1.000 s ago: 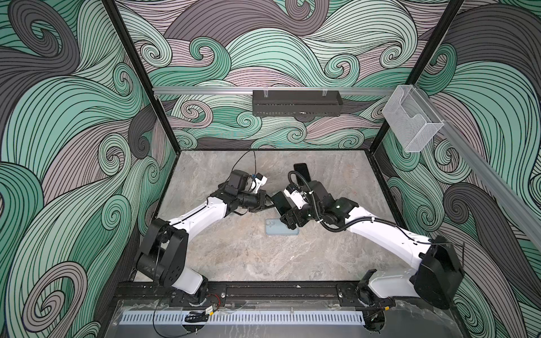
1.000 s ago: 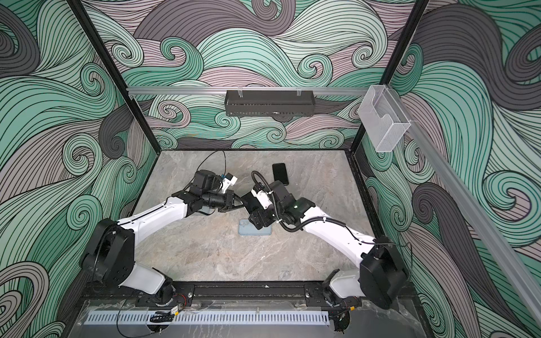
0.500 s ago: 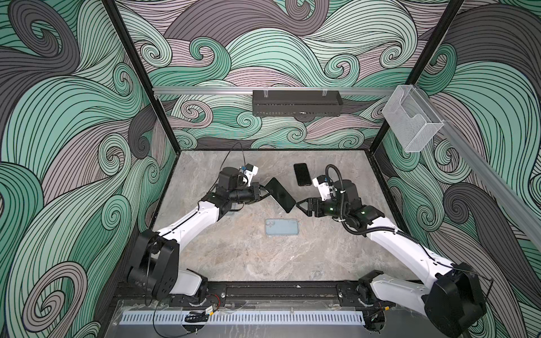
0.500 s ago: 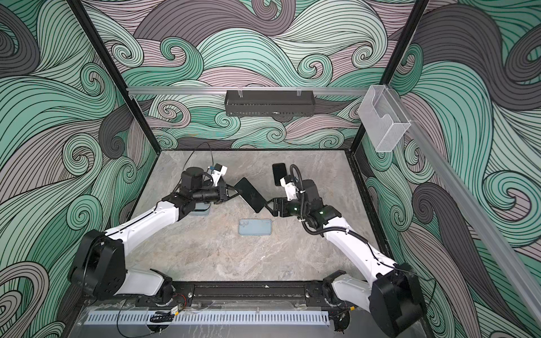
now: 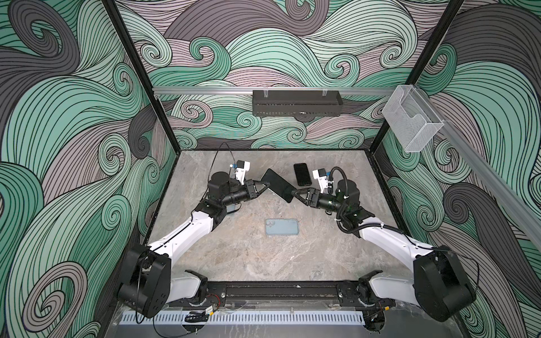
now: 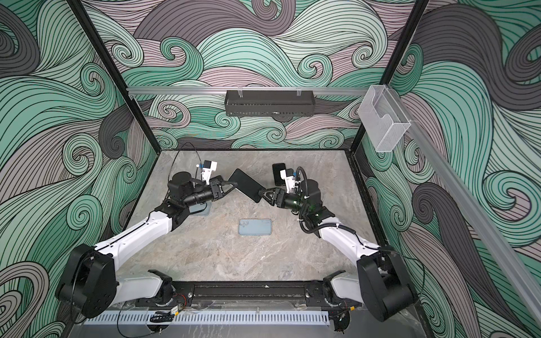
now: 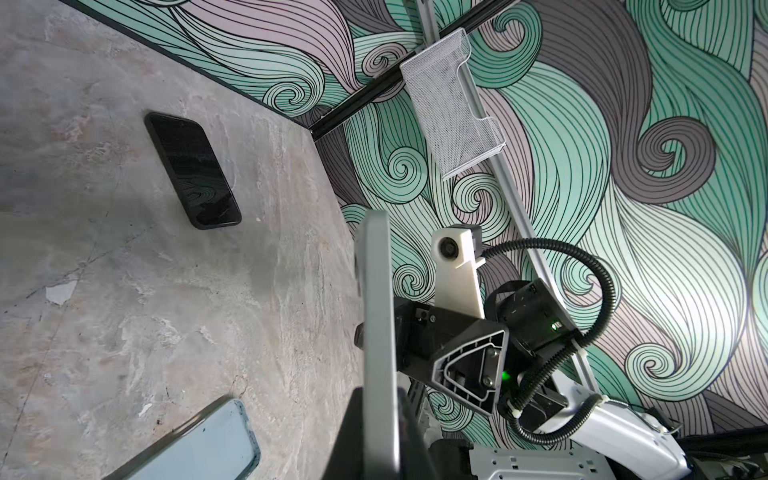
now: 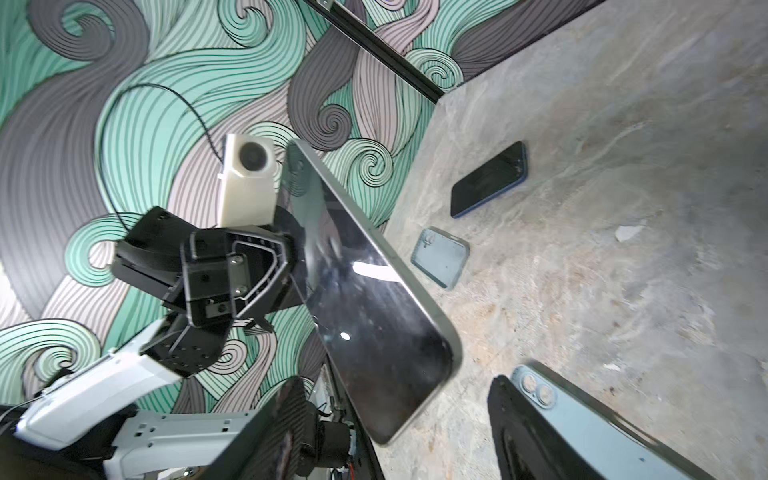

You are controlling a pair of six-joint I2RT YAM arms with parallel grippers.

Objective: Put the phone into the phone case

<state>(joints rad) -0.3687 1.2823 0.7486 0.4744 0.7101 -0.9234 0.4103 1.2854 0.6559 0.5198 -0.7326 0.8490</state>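
Note:
My left gripper (image 5: 265, 187) is shut on a dark-screened, grey-edged phone (image 5: 278, 184) and holds it tilted in the air above the table's back middle. In the left wrist view the phone (image 7: 376, 316) shows edge-on between the fingers of that gripper (image 7: 380, 436). My right gripper (image 5: 294, 193) faces it from the right. Its jaws are open around the phone's (image 8: 365, 299) free end, with a gap on either side of the right gripper (image 8: 399, 432). An empty light blue phone case (image 8: 440, 255) lies open side up, half hidden under the left arm (image 6: 202, 209).
A light blue slab (image 5: 281, 226) with two camera lenses lies flat mid-table. A black phone (image 5: 302, 174) lies screen up at the back, just behind the right wrist. A black rack (image 5: 297, 102) and a white mesh holder (image 5: 411, 123) hang on the walls.
Both grippers have risen from low over the blue slab. The left lifted the phone up and back. The right pulled away, then came to the phone's free end with its jaws narrowing.

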